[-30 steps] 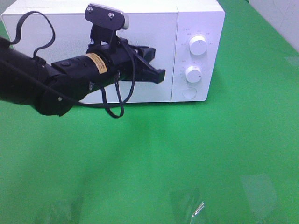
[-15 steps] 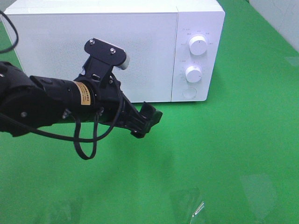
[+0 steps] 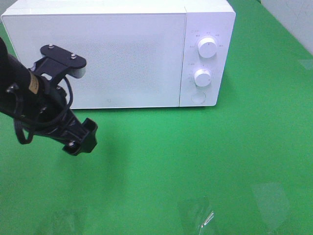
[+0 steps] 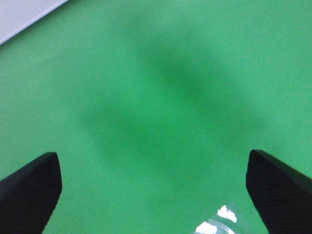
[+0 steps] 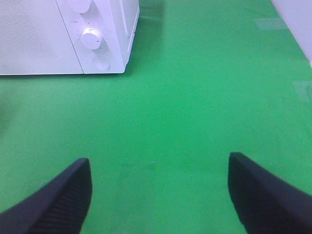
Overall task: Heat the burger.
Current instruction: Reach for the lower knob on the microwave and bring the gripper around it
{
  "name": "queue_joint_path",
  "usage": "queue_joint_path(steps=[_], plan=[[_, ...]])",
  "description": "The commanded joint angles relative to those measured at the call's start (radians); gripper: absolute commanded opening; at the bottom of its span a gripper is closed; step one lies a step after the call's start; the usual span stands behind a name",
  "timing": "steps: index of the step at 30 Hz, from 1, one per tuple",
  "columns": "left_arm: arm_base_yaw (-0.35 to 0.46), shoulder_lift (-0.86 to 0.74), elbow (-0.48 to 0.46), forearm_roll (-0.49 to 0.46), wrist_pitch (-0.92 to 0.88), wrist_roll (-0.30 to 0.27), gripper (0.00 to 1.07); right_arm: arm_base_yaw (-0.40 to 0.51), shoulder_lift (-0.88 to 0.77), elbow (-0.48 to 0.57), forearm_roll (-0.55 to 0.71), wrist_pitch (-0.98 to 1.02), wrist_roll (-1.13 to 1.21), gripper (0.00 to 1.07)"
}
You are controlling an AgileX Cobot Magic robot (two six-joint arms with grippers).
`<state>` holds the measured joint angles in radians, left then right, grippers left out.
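Your left fingers (image 4: pixel 29 187) and right fingers (image 5: pixel 51 200) gape wide and empty, burger unseen, microwave (image 3: pixel 117 54) door shut: a careless reach could bump its dials (image 3: pixel 208 47).

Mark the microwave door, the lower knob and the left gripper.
microwave door (image 3: pixel 98 58), exterior high view, middle of the panel.
lower knob (image 3: pixel 202 78), exterior high view, centre of its face.
left gripper (image 3: pixel 83 138), exterior high view, midway between its fingertips.

Microwave (image 3: pixel 98 58) interior hidden behind door; dial lettering (image 3: pixel 208 35) unreadable. Arm (image 3: pixel 19 93) behind left hand (image 3: pixel 80 140) cut by left edge. Near scrap (image 3: pixel 195 214) maybe plastic.
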<state>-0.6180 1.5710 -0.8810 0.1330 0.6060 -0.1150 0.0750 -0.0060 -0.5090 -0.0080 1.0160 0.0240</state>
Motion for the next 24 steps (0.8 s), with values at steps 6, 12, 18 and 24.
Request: queue_joint_path(steps=[6, 12, 18, 24], plan=[[0.163, -0.052, -0.004, -0.085, 0.319, 0.001, 0.94, -0.003, -0.022, 0.002, 0.0, -0.014, -0.002, 0.76], [0.409, -0.094, -0.004, -0.21, 0.411, 0.161, 0.94, -0.003, -0.022, 0.002, 0.0, -0.014, -0.003, 0.76], [0.582, -0.157, -0.004, -0.279, 0.497, 0.217, 0.94, -0.003, -0.022, 0.002, 0.0, -0.014, -0.003, 0.76], [0.642, -0.348, 0.086, -0.271, 0.507, 0.218, 0.94, -0.003, -0.022, 0.002, 0.0, -0.014, -0.003, 0.76]])
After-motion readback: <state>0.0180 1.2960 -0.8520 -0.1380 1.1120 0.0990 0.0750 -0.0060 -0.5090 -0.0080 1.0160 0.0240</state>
